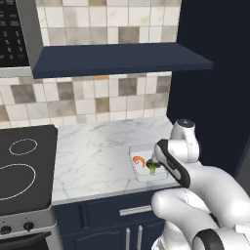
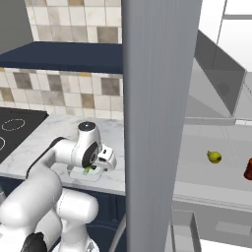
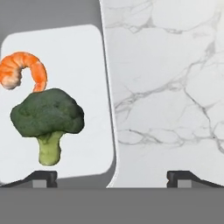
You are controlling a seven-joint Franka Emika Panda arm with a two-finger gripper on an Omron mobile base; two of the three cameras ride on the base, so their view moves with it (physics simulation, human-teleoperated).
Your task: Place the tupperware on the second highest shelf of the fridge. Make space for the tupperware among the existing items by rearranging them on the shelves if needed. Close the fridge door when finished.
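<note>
A white marble counter fills the middle of the left base view, with a black cooktop at lower left and a navy shelf above. The tupperware (shrimp and broccoli inside) sits at the counter's right end. The gripper hangs over it, fingers spread wide, straddling its rim at the bottom of the hand view, holding nothing.

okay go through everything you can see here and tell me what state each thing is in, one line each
tupperware: lidless, flat on the marble counter, shrimp and broccoli inside.
gripper: open, fingers straddling the tupperware's side wall.
fridge: door open, interior showing.
yellow-green fruit: resting on a fridge shelf.
dark red bottle: on the same shelf, cut off by the frame edge.
stove: burners dark.
</note>
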